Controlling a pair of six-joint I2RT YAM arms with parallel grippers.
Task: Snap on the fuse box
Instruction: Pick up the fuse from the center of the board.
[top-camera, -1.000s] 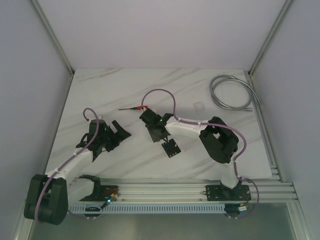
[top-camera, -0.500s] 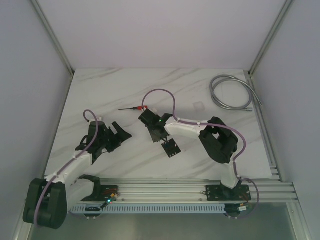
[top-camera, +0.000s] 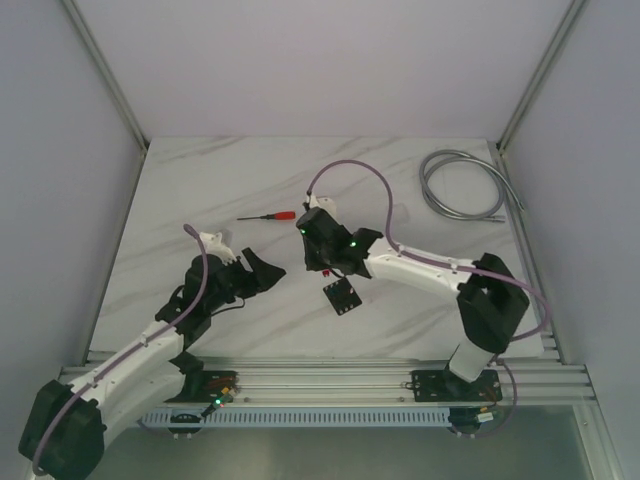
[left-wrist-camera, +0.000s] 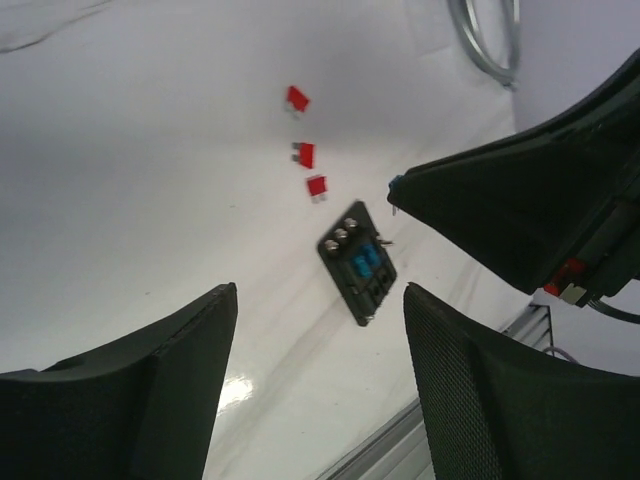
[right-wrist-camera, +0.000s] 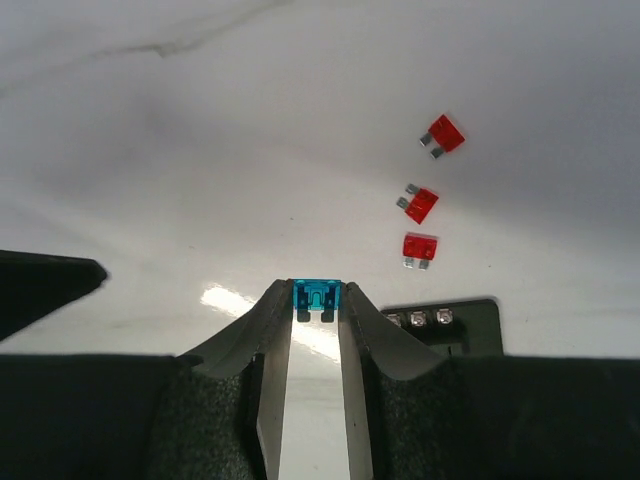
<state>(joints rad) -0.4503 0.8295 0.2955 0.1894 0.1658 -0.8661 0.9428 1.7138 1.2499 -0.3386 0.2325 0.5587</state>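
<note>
The fuse box (top-camera: 343, 296) lies flat on the marble table, a small black square with two blue fuses in its slots (left-wrist-camera: 358, 263). My right gripper (top-camera: 328, 270) hovers just behind it, shut on a blue fuse (right-wrist-camera: 318, 298) pinched between the fingertips. The box's corner with three screws (right-wrist-camera: 440, 322) shows right of the right finger. Three loose red fuses (right-wrist-camera: 420, 204) lie on the table beyond it. My left gripper (top-camera: 264, 272) is open and empty, left of the box, its fingers (left-wrist-camera: 190, 350) wide apart and facing it.
A red-handled screwdriver (top-camera: 268, 216) lies behind the grippers. A coiled grey cable (top-camera: 465, 185) sits at the back right. The aluminium rail (top-camera: 330, 380) runs along the near edge. The right arm's body (left-wrist-camera: 530, 210) fills the right of the left wrist view.
The right arm's elbow swung right and its gripper rose above the box. The left arm reached forward and right toward the box. The fuse box stayed put.
</note>
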